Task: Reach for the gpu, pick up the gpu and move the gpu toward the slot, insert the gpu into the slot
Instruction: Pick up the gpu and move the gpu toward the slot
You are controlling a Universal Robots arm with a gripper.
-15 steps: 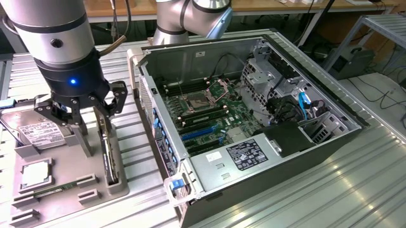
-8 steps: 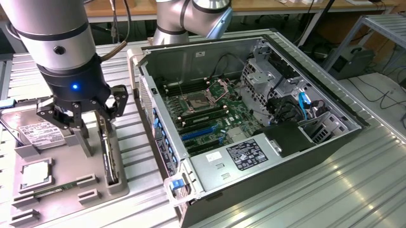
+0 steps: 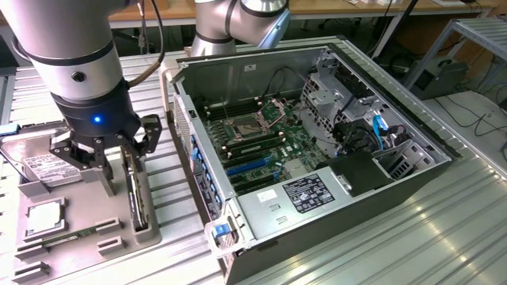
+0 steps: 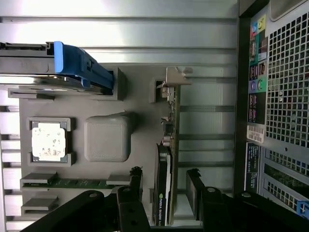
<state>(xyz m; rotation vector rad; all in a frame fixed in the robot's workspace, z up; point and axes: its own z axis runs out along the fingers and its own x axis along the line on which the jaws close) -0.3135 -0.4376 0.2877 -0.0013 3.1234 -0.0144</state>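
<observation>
The gpu (image 3: 139,205) is a thin dark card standing on its edge in a holder on the grey tray (image 3: 79,249), at the exterior view's left. In the wrist view the gpu (image 4: 166,159) shows edge-on, with its silvery bracket (image 4: 175,78) at the far end. My gripper (image 3: 123,160) hangs just above the card. It is open (image 4: 164,193), with one finger on each side of the card's near end and a gap on both sides. Blue slots (image 3: 249,167) lie on the motherboard inside the open computer case (image 3: 333,71).
The tray also holds a hard drive (image 3: 40,163) in a blue caddy (image 4: 79,65), a processor chip (image 4: 48,140), a green memory stick (image 4: 67,182) and a grey block (image 4: 107,137). The case's rear panel (image 4: 280,96) stands close beside the tray. Ribbed metal table (image 3: 412,237) all around.
</observation>
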